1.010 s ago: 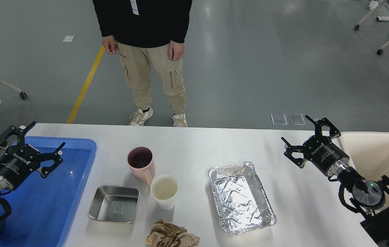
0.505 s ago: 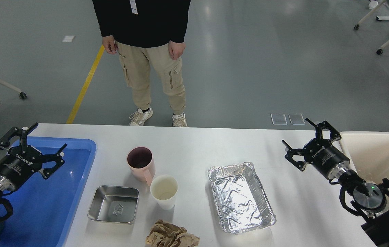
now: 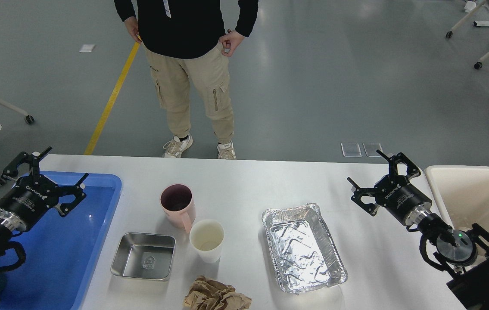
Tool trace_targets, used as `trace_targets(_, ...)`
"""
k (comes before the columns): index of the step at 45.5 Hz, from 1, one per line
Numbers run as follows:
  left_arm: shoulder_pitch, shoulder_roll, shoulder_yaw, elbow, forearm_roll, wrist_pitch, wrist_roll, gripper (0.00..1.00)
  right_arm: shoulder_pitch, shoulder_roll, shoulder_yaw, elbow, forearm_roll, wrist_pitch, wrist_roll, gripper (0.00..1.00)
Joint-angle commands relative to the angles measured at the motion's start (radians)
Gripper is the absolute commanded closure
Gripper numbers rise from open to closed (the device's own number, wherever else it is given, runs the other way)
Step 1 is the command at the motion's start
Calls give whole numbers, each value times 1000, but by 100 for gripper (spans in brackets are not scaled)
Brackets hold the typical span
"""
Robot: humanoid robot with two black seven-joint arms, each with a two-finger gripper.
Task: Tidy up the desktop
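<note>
- While both arms hang above opposite ends of it, the desktop [image 3: 244, 181] fills the lower half of the head view, white and matte, its far edge running straight across below a standing person [image 3: 190, 73].
- At 9 o'clock on the desktop sits a blue tray [image 3: 61, 254], and at 3 o'clock a beige bin [image 3: 477, 193] stands at the right end.
- From the 8 o'clock corner the left arm rises toward 1 o'clock; the left gripper [image 3: 44, 172] is over the tray's far left corner, its fingers spread wide with nothing between them.
- From the 4 o'clock corner the right arm reaches toward 11 o'clock; the right gripper [image 3: 380, 174] hovers over bare desktop just left of the bin, fingers likewise splayed and holding nothing.
- Between the two grippers, the desktop carries a foil tray [image 3: 302, 247] at 5 o'clock from centre, well apart from the right gripper.
- A shallow steel pan [image 3: 143, 257] lies at 7 o'clock, just beside the blue tray's right rim.
- A pink mug [image 3: 177, 206] stands upright near centre, with a white paper cup [image 3: 207, 240] touching or almost touching it at 5 o'clock.
- A crumpled brown paper wad [image 3: 216, 295] lies at 6 o'clock by the near edge.
</note>
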Motion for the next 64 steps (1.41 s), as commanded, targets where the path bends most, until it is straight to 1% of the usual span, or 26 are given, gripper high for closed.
trace_targets(1,-10,19,-10,-2,127,1,-8,2,2,-1,0,0,-1,0,0,0)
trace_targets(6,-7,19,-31,-2,149,4,-20,2,8,2,0,-1,-1,1,0,0)
trace_targets(10,-6,18,-45,-2,146,-1,-20,2,12,2,-20,-3,-5,2,0,0)
trace_targets(16,-6,25,-44,-10,142,-4,-10,2,12,11,-28,-4,-5,-2,0,0)
trace_targets(20,-1,36,-28,-16,142,10,-13,2,12,12,-29,-6,-5,-2,0,0)
trace_targets(23,36,65,-10,-33,153,10,0,2,12,11,-29,-4,-5,0,0,0)
trace_targets(26,75,122,45,-82,156,2,6,2,12,11,-29,-4,-5,0,0,0)
trace_targets(30,89,199,104,-125,158,11,20,2,12,12,-31,-1,-5,0,0,0)
trace_targets(36,141,338,120,-150,185,10,35,2,12,12,-34,0,-5,0,0,0)
trace_targets(44,223,582,177,-237,198,2,38,2,9,25,-34,0,-7,3,0,0)
trace_targets(48,255,679,182,-271,199,2,38,2,5,26,-36,3,-7,3,0,0)
trace_targets(51,266,743,183,-295,202,13,47,2,3,26,-36,3,-7,5,0,0)
trace_targets(54,266,794,182,-309,227,21,53,2,2,26,-36,3,-7,5,0,0)
trace_targets(57,266,819,182,-312,250,39,53,2,0,26,-36,5,-7,5,0,0)
trace_targets(64,269,828,183,-358,300,76,56,2,-14,25,-36,22,-7,3,0,0)
